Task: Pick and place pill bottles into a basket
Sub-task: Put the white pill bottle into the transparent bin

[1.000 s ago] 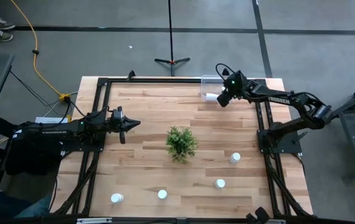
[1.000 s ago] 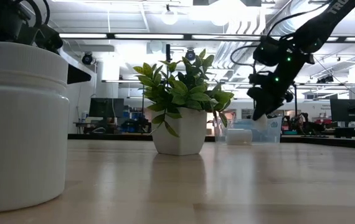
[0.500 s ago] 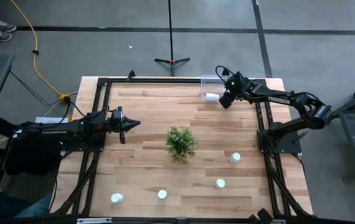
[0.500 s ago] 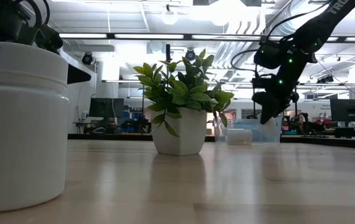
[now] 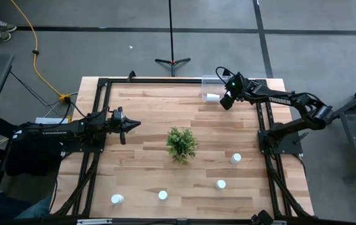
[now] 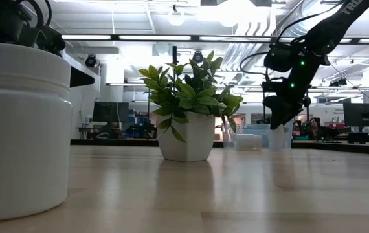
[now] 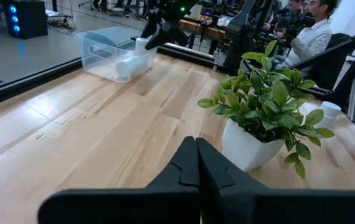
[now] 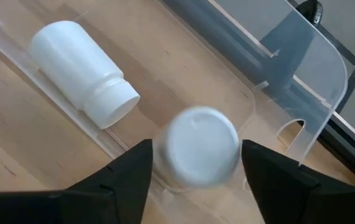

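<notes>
The clear basket stands at the table's far edge. One white pill bottle lies on its side in it. A second bottle, seen cap-up and blurred, is in the basket right below my right gripper. That gripper is open, with a finger on either side of this bottle and a narrow gap showing at each. Several more bottles stand upright on the table's near half. My left gripper is shut and empty, level above the table's left part.
A small green potted plant stands at the table's middle, between the two arms. In the low view, one bottle stands close to the camera. A black frame rail runs along the far edge beside the basket.
My right gripper has shifted slightly toward the table's right edge above the basket and has sunk a little. The left arm has kept still.
</notes>
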You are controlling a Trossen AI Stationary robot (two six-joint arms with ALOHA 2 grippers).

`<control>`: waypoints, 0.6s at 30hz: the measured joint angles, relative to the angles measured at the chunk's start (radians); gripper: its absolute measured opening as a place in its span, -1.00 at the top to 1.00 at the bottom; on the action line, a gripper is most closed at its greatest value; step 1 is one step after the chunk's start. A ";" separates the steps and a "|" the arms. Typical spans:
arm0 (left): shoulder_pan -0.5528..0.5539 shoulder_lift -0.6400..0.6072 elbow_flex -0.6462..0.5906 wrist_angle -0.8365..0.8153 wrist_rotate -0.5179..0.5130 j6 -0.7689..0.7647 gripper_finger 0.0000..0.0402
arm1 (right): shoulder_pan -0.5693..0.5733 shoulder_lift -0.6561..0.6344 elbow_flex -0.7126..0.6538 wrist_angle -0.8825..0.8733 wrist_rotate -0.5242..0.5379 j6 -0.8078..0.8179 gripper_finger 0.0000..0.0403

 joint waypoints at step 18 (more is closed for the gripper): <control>0.000 0.000 0.000 -0.001 0.000 0.000 0.77 | -0.007 -0.171 0.000 0.230 -0.127 0.104 -0.35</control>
